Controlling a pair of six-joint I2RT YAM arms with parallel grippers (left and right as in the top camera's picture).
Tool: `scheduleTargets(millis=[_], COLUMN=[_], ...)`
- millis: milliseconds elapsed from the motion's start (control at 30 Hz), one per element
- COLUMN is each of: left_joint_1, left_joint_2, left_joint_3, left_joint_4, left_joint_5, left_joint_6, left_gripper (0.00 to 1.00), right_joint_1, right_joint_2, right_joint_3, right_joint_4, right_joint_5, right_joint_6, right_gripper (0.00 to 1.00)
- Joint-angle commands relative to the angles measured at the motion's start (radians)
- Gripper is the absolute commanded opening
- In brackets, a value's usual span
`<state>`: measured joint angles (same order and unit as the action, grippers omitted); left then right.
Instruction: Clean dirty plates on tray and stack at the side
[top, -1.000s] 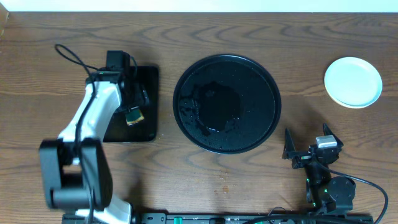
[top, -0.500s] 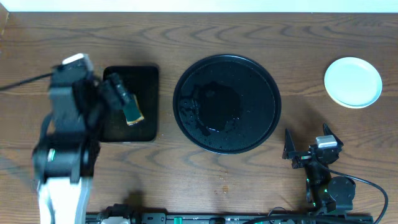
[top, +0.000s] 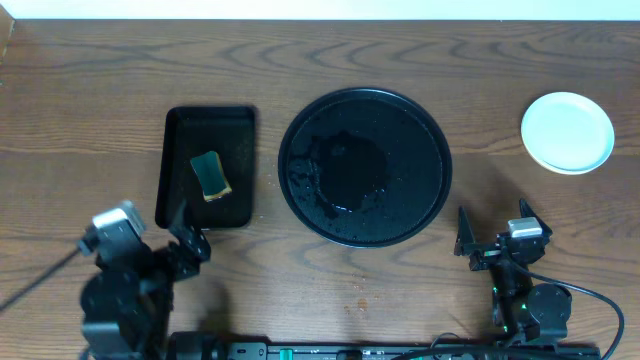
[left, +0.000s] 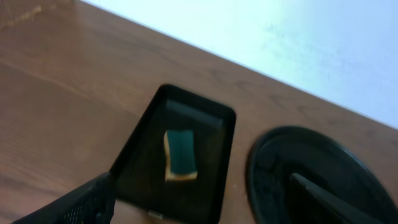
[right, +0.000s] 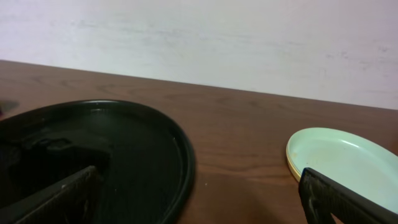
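The left gripper (top: 185, 240) and the right gripper (top: 494, 232) sit at the near edge, jaws wide, holding nothing. Beyond them the tray (top: 365, 100) lies wet and bare, and the sponge (top: 210, 175) rests in the rectangular tray (top: 236, 120). Farther right, the plates (top: 567, 131) are stacked on the tabletop (top: 480, 60), where a careless right-arm swing could knock them.

A robot lab bench, we think.
We see a left arm (top: 120, 295) and right arm (top: 527, 305) fixed at the edge of a wood-grain table (top: 330, 290), a loose cable (top: 40, 275), and a plain white wall (right: 217, 43).
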<state>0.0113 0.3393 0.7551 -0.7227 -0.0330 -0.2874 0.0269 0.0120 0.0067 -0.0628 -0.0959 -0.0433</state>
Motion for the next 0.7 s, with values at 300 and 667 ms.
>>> scheduleTargets(millis=[300,667], left_joint_1=[0.003,0.003], left_joint_2=[-0.336,-0.338], left_joint_3=[-0.424,-0.684], left_joint_4=[0.546,1.016], left_joint_5=[-0.005,-0.006], left_joint_6=[-0.092,-0.185], left_gripper=[0.86,0.86], right_joint_1=[-0.004,-0.004], right_joint_2=[-0.006,-0.006], right_joint_3=[-0.001,-0.001], right_joint_4=[-0.004,-0.004], right_joint_5=[0.002,0.002], right_joint_6=[0.013,0.013], right_gripper=[0.99,0.99])
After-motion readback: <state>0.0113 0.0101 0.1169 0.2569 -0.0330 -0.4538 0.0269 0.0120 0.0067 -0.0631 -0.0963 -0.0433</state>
